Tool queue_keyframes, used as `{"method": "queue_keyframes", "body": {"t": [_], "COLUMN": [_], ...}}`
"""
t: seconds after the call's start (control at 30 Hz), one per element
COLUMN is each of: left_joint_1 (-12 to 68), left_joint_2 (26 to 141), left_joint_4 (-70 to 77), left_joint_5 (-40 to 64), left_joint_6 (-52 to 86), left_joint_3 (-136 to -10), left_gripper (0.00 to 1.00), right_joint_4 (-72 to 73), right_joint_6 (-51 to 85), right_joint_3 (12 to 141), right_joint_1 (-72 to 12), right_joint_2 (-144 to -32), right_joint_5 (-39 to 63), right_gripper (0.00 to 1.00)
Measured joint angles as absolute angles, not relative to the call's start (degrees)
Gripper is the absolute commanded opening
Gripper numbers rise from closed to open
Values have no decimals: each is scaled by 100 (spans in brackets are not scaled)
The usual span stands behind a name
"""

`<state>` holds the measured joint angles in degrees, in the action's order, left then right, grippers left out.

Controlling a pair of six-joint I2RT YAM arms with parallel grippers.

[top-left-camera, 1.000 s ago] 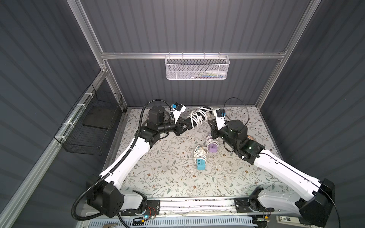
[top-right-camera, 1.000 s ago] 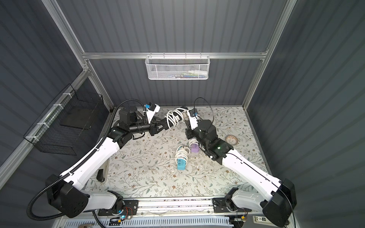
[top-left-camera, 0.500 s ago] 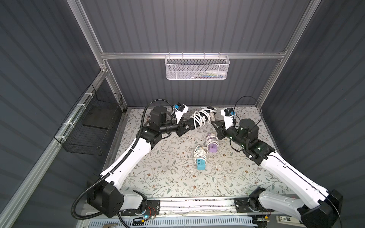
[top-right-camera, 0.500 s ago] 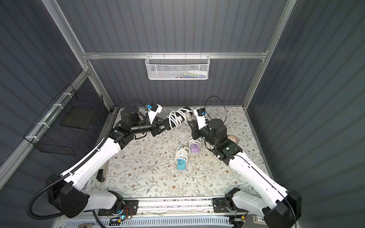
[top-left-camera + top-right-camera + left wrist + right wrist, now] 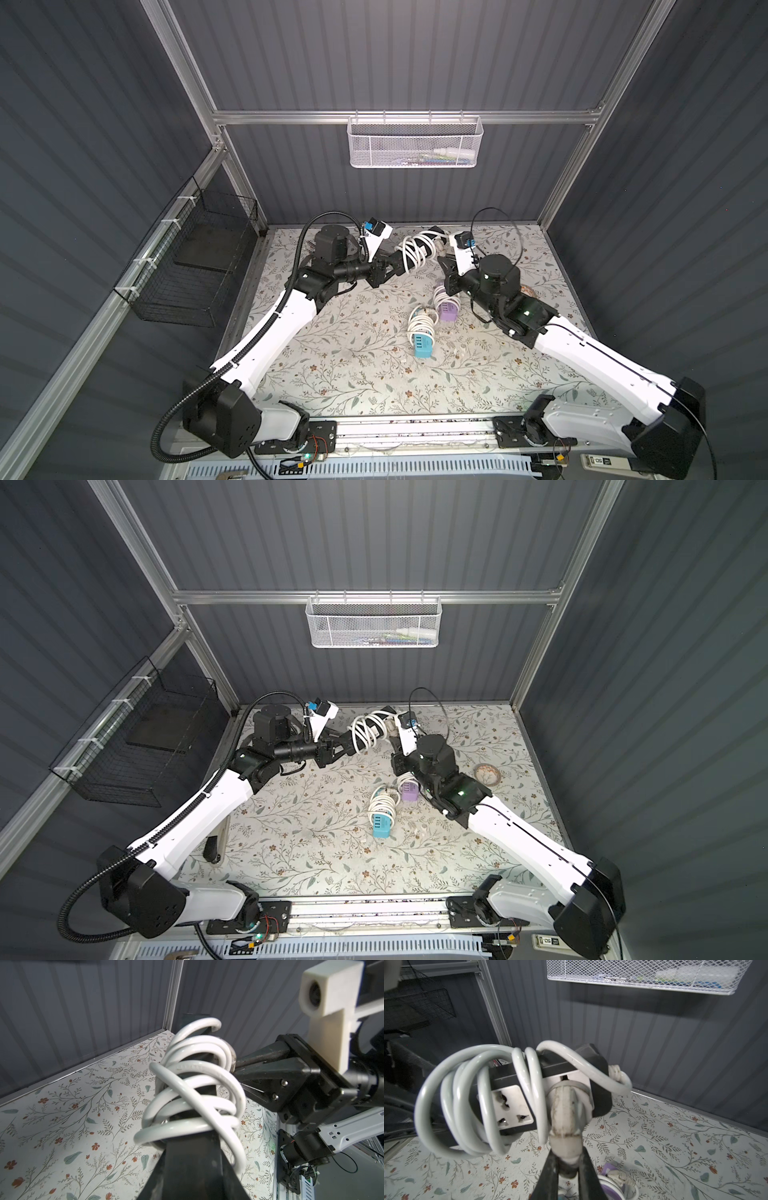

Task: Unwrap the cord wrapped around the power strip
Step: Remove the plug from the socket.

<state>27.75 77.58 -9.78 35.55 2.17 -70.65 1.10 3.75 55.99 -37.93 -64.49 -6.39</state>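
While the power strip (image 5: 502, 1078) is held up in the air over the back of the table (image 5: 332, 365), one end of it is squeezed by the left gripper (image 5: 397, 266). Its fingers are closed in tight on the black body.

The white plug (image 5: 566, 1105) is pinched by the right gripper (image 5: 566, 1159), with two black fingers pressed on either side of it. The plug is seen right in front of the strip's white socket face, at the end away from the left gripper. Whether it is pushed into a socket cannot be told.

The white cord (image 5: 415, 251) is wound around the power strip in many loops. Some loops are pulled snug, and some are hung loose and wide. One loop is crossed over the others on a slant. The power strip is lifted clear of the flowered cloth, between the two grippers.

A blue strip (image 5: 424, 351) and a purple strip (image 5: 449, 316) are laid on the table nearby, each with its own white cord bundled on it.
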Motion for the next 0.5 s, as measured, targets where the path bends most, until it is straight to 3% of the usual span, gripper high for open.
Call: {"method": "queue_keyframes", "body": {"t": [0.13,0.27,0.37,0.5], "left_joint_1": [2908,2917,2908,2808], "left_joint_2": [7758,7760,7762,7758], "left_joint_4": [-775,-768,-808,-980], "left_joint_5": [3612,3625,3605,3599], "left_joint_6": [217,217,217,215], "left_joint_3": [-7065,-7065,-7065,-7063], "left_gripper": [0,0,0,0], "right_joint_4": [49,36,51,189], "right_joint_6": [561,635,615,392], "right_joint_3": [5428,5428,5428,5474], "right_joint_1": [-3173,-3057,-3336,-4071], "right_joint_2": [-6031,-6036,-6086,-6370], "right_joint_5": [478,843,443,-921], "right_gripper": [0,0,0,0]}}
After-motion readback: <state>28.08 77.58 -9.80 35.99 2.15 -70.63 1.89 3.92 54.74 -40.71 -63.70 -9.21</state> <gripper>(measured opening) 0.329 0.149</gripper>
